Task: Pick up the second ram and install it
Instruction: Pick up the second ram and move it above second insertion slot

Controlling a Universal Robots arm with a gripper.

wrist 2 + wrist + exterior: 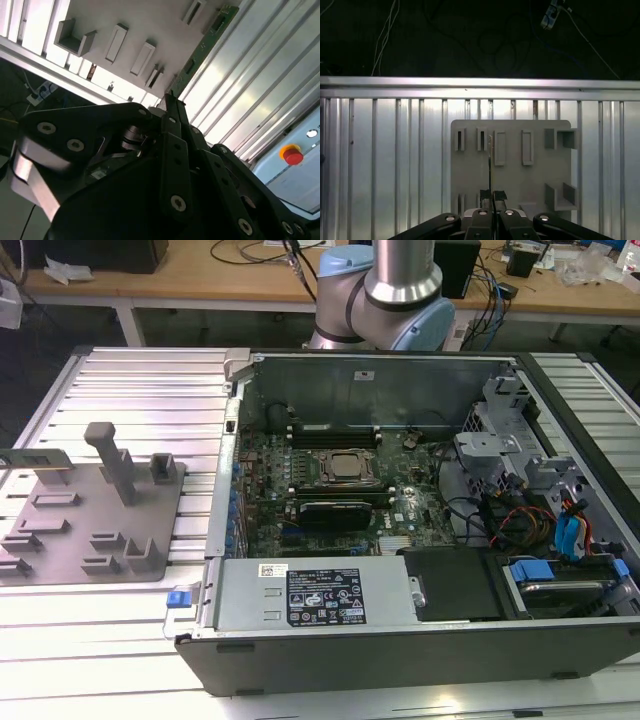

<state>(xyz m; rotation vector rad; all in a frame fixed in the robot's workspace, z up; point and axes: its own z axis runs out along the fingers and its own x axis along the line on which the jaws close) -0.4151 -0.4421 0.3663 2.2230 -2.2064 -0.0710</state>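
Note:
The second ram is a long green board with dark chips. It sticks out from between the fingertips of my gripper, which is shut on its end. In the first wrist view the second ram appears edge-on as a thin line rising from my gripper. It hangs over the grey fixture plate, beside the plate's narrow slots. The exterior view has the same fixture plate on the ribbed table, at that view's left.
The open computer case lies at the exterior view's right, with its motherboard, silver processor and long black slots exposed. Grey blocks stand on the fixture plate. A red button sits beyond the table.

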